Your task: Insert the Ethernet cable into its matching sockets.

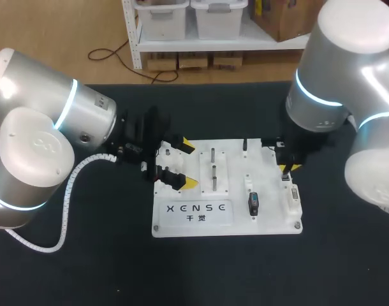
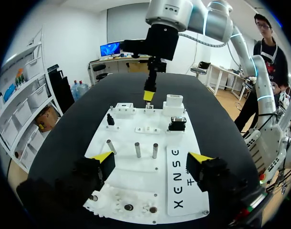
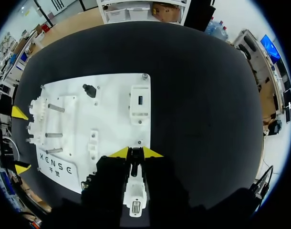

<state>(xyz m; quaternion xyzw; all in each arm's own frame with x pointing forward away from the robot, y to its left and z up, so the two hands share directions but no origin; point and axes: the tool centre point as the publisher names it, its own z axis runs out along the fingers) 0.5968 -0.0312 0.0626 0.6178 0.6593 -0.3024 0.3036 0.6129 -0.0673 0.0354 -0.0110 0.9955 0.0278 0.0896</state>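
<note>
The white socket board (image 1: 271,213) lies mid-table. My right gripper (image 1: 286,168) hangs over its right side, shut on a small black plug (image 3: 135,160). The plug is just above a white socket block (image 3: 136,196) at the board's edge. No cable shows behind the plug. A black socket module (image 1: 254,203) sits a little left of that block. My left gripper (image 1: 188,165) stands open over the board's left edge, with nothing between its fingers. From the left wrist, the right gripper (image 2: 148,94) points down at the far end of the board (image 2: 131,183).
Upright metal pegs (image 1: 213,169) stand in the board's middle. Small white gears (image 2: 124,206) sit under my left gripper. Another white block with a blue port (image 3: 140,102) is on the board ahead of my right gripper. Black tabletop (image 1: 86,268) surrounds the board.
</note>
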